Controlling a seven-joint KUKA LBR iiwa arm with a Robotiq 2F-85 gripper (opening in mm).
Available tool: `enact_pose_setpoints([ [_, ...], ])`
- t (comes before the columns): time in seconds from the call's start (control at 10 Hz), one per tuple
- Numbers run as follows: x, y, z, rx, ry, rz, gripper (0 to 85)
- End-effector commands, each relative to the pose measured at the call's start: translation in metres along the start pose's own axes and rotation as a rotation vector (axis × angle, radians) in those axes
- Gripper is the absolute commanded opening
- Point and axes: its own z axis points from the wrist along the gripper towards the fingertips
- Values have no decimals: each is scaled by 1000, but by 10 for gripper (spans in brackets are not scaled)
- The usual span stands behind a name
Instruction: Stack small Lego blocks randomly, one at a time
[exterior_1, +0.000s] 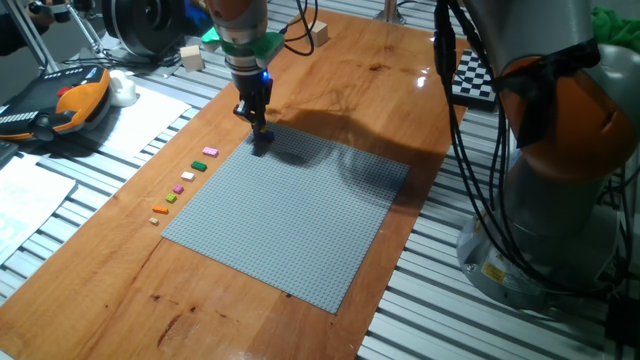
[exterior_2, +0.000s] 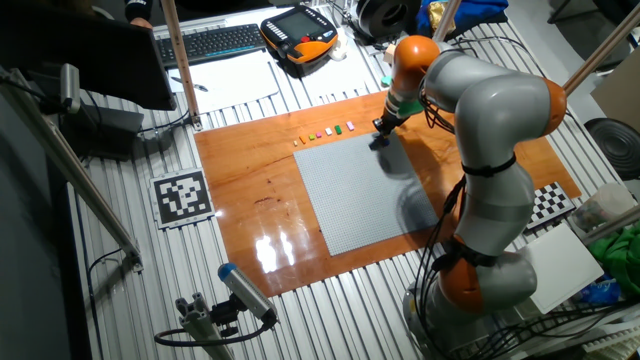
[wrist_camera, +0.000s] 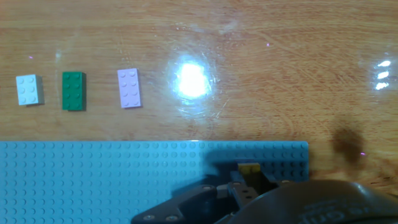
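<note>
My gripper (exterior_1: 260, 133) stands upright at the far left corner of the grey studded baseplate (exterior_1: 300, 215), its fingertips down at the plate. In the hand view the gripper (wrist_camera: 247, 178) looks shut on a small yellow brick (wrist_camera: 249, 167) near the plate's corner (wrist_camera: 292, 155). Several small Lego blocks lie in a row on the wood left of the plate: pink (exterior_1: 210, 152), green (exterior_1: 199, 166), white (exterior_1: 187, 176), down to orange (exterior_1: 159, 210). The hand view shows the white (wrist_camera: 28, 89), green (wrist_camera: 73, 91) and pink (wrist_camera: 129, 88) ones. The other fixed view shows the gripper (exterior_2: 379, 137) beside that row (exterior_2: 338, 129).
One wooden cube sits at the back of the wooden board, another on the metal table left of it. A teach pendant (exterior_1: 60, 105) and papers lie to the left. A checkerboard (exterior_1: 475, 75) lies at the right, near the arm's base (exterior_1: 560, 200).
</note>
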Motion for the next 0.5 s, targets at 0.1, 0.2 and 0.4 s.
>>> enact_pose_setpoints([
  [0.1, 0, 1, 1, -1, 0, 1, 0],
  [0.2, 0, 1, 2, 1, -2, 1, 0],
  [0.4, 2, 0, 3, 1, -2, 3, 0],
])
